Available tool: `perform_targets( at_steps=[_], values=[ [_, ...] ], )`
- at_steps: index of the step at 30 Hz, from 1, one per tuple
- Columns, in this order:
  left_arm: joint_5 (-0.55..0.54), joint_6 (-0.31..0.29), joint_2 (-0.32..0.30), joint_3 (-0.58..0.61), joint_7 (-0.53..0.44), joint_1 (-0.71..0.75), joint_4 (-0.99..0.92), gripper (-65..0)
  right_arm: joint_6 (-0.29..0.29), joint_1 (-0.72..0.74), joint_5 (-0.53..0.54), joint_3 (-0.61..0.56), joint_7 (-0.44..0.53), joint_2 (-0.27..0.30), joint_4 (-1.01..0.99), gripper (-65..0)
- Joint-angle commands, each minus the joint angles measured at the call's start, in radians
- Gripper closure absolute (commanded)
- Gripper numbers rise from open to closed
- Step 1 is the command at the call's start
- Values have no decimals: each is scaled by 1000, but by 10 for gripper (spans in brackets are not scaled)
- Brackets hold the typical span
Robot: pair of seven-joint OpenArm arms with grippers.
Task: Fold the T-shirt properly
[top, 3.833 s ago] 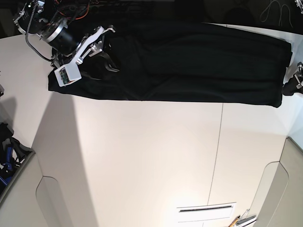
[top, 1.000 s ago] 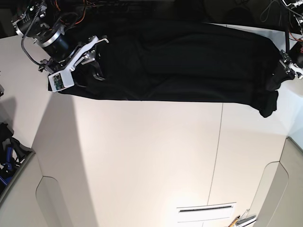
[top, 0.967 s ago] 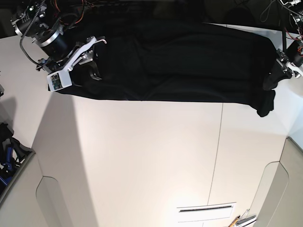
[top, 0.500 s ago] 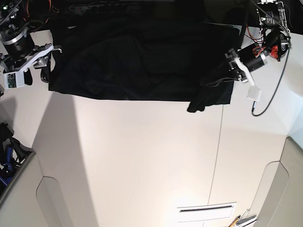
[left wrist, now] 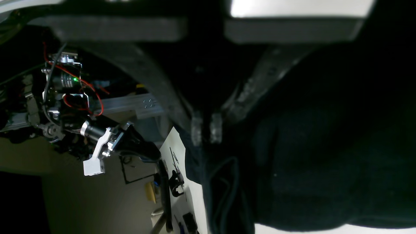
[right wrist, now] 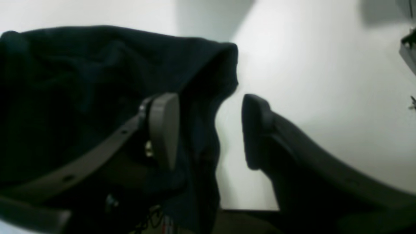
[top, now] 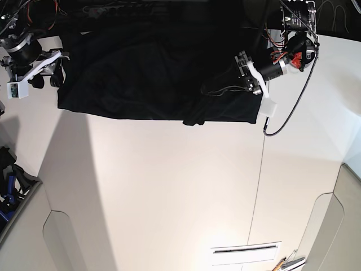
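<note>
The black T-shirt (top: 146,73) lies plain side up along the table's far edge, with its right end doubled over to the left. My left gripper (top: 217,91) is shut on that folded-over end, with the fingertips (left wrist: 196,131) pinched on black cloth (left wrist: 325,146) in the left wrist view. My right gripper (top: 46,81) is open at the shirt's left edge. In the right wrist view it (right wrist: 208,130) has one finger (right wrist: 164,130) over the cloth (right wrist: 81,81) and the other over bare table. No print shows.
The white table (top: 169,186) has a seam (top: 262,169) running toward me. A white slotted plate (top: 245,253) and small tools (top: 287,262) lie at the near right. Dark gear (top: 8,180) sits off the left edge. Cables hang from the left arm (top: 287,107).
My left gripper has carried the shirt's right end far to the left over the shirt. My right gripper has come off the cloth and moved to the left edge, open.
</note>
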Motion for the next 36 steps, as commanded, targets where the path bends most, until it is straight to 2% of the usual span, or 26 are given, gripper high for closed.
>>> perform_targets(
  at_steps=[1,3,4,10,14,17,24,31,36],
  values=[
    [-32,-9,-3,-2,-29,-6,18,-175,1,0,24,6,26,9,15,-310],
    [-32,-9,-3,-2,-54,-6,18,-297,2,0,35,6,25,9,15,-310],
    [-32,-9,-3,-2,-62,-6,18,-316,2,0,37,6,25,9,15,-310],
    [-32,-9,-3,-2,-62,-6,31,-317,2,0,29,6,26,9,15,-310],
    [-32,-9,-4,-4,-52,-6,59,-316,1,0,-77,6,48,9,15,-317],
    [-32,-9,-5,-4,-51,-6,67,-316,1,0,-132,6,82,9,14,-397],
    [-32,-9,-14,-4,-44,-6,67,-316,5,18,-23,6,100,9,-39,-408],
    [-32,-9,-14,-4,-45,-6,67,-316,57,143,137,6,48,11,-304,-408],
    [-32,-9,-14,-4,-45,-6,67,-316,58,207,172,6,0,11,-443,-408]
  ],
)
